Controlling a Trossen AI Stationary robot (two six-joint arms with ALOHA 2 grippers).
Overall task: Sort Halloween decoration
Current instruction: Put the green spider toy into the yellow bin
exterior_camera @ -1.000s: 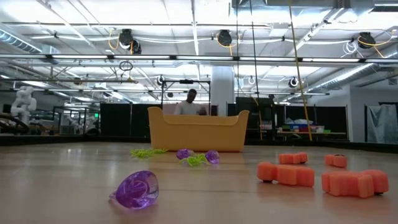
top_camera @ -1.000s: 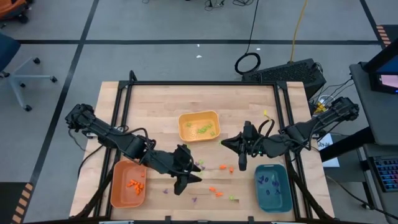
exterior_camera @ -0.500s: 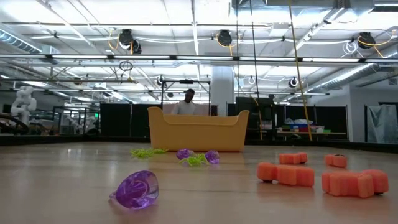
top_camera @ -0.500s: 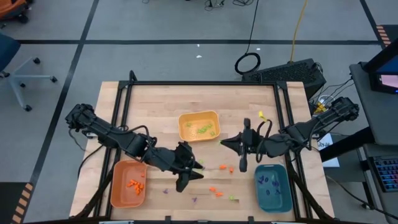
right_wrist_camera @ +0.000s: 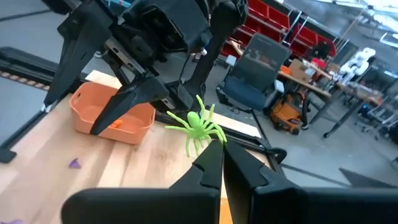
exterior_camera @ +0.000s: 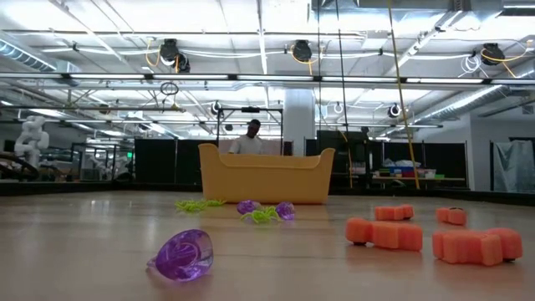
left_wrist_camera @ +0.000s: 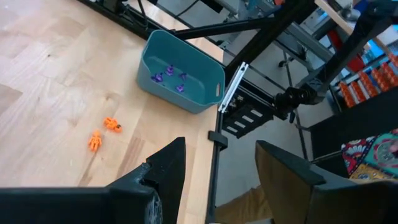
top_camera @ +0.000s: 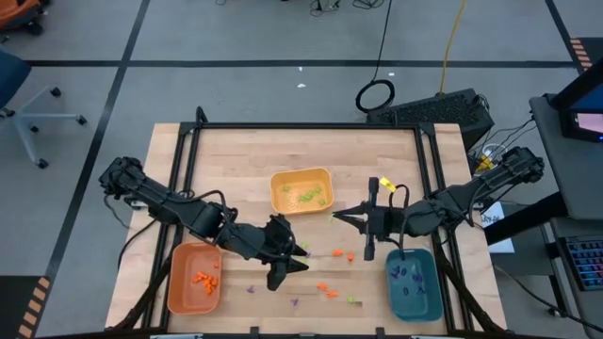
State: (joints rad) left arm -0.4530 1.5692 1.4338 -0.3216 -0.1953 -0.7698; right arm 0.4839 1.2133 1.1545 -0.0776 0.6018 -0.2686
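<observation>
A green spider is pinched in the clenched right pincer – up above the worktop. The left pincer is held apart, empty, near orange pieces.

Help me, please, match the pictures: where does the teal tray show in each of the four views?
High view: teal tray at the table's lower right, below the right end effector.
Low view: not in it.
Left wrist view: teal tray at upper centre, by the table edge, purple pieces inside.
Right wrist view: not in it.
Shared landmark: the purple pieces in the tray show in the high and left wrist views.
</observation>
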